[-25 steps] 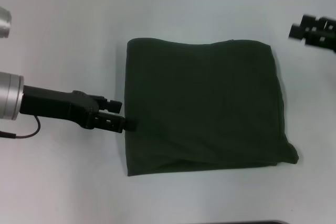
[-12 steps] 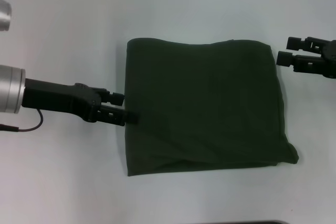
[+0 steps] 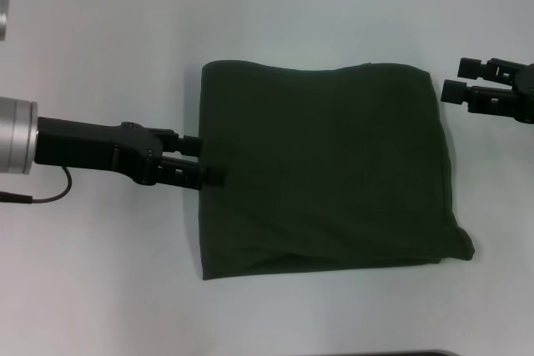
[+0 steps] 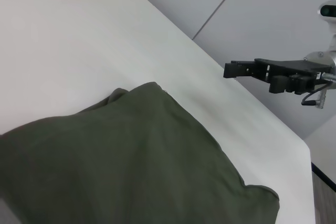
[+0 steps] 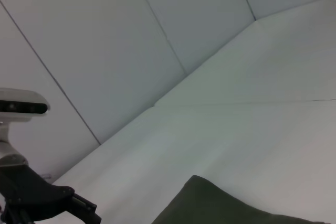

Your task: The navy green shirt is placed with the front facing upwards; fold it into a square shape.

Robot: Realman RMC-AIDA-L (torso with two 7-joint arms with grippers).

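Observation:
The navy green shirt (image 3: 325, 168) lies folded into a rough square in the middle of the white table, plain green side up, with no lettering showing. My left gripper (image 3: 206, 160) is open at the shirt's left edge, about halfway along it, and its lower finger hovers above the cloth. My right gripper (image 3: 453, 77) hovers open just beyond the shirt's far right corner, holding nothing. The left wrist view shows the shirt (image 4: 121, 166) close up and the right gripper (image 4: 229, 70) farther off. In the right wrist view one corner of the shirt (image 5: 220, 205) shows.
The white table (image 3: 108, 47) stretches all around the shirt. The shirt's near right corner (image 3: 460, 246) bulges out past the square. A dark strip (image 3: 417, 353) lies at the table's near edge. The left arm's cable (image 3: 50, 193) hangs beside it.
My left gripper moved along the shirt's left edge toward the far side. My right gripper came in from the right to the shirt's far right corner and then held still.

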